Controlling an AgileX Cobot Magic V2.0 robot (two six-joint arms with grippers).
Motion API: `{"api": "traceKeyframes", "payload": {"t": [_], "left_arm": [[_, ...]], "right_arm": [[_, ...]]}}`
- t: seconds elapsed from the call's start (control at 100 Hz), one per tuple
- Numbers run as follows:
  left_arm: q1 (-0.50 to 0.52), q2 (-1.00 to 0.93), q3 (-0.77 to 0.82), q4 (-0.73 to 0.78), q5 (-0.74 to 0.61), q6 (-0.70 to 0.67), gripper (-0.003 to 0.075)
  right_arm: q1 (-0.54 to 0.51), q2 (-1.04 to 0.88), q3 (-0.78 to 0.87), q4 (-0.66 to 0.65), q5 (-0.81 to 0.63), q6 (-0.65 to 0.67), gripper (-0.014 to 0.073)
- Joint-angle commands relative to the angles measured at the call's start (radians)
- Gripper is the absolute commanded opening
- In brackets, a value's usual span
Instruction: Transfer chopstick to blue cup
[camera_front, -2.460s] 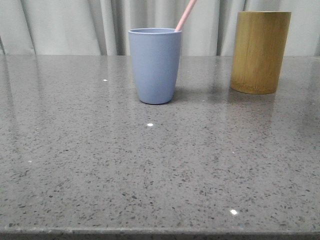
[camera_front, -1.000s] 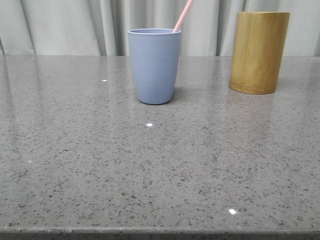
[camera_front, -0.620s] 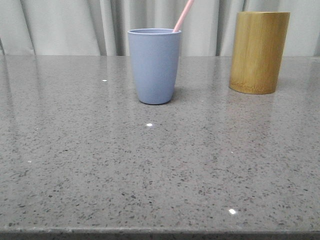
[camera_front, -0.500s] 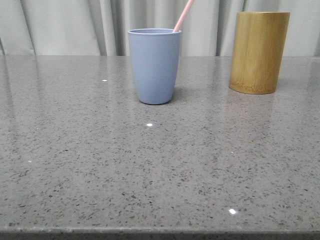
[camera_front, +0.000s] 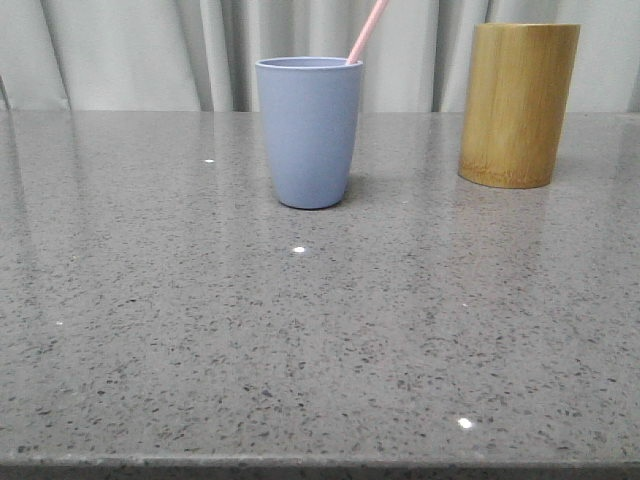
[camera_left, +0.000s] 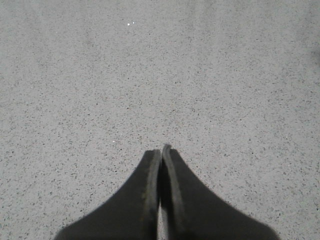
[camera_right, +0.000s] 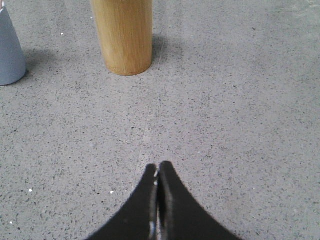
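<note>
Pale pink chopstick (camera_front: 366, 32) leaning rightward inside upright greyish-blue cup (camera_front: 308, 131).

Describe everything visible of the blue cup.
The blue cup is a matte greyish-blue tumbler with no handle, tapering to a narrower base. It stands upright on the speckled grey table, left of the bamboo holder and apart from it. A pale pink chopstick leans out over its right rim.

I can read no text, label, brand or number on anything before me; every surface I see is plain and unmarked.
</note>
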Motion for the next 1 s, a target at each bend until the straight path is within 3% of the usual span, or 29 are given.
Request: {"api": "traceKeyframes", "payload": {"t": [0.0,0.32,0.54,0.72,0.86,0.99], "left_arm": [[-0.002,0.012,-0.022,0.029,-0.063,-0.005,-0.0019],[0.008,0.012,-0.017,0.058,-0.104,-0.005,-0.0019],[0.18,-0.002,0.125,0.023,-0.513,0.016,-0.0019],[0.391,-0.067,0.313,-0.25,-0.813,0.231,-0.0019],[0.503,-0.155,0.468,-0.356,-0.952,0.269,-0.0019],[0.545,-0.238,0.588,-0.391,-0.979,0.269,-0.0019]], "right_arm": [[-0.008,0.007,-0.026,-0.007,-0.063,0.001,-0.0067],[-0.008,0.007,-0.026,-0.007,-0.063,0.001,-0.0067],[-0.008,0.007,-0.026,-0.007,-0.063,0.001,-0.0067],[-0.008,0.007,-0.026,-0.007,-0.063,0.001,-0.0067],[-0.008,0.007,-0.026,-0.007,-0.063,0.001,-0.0067],[-0.008,0.007,-0.026,-0.007,-0.063,0.001,-0.0067]]}}
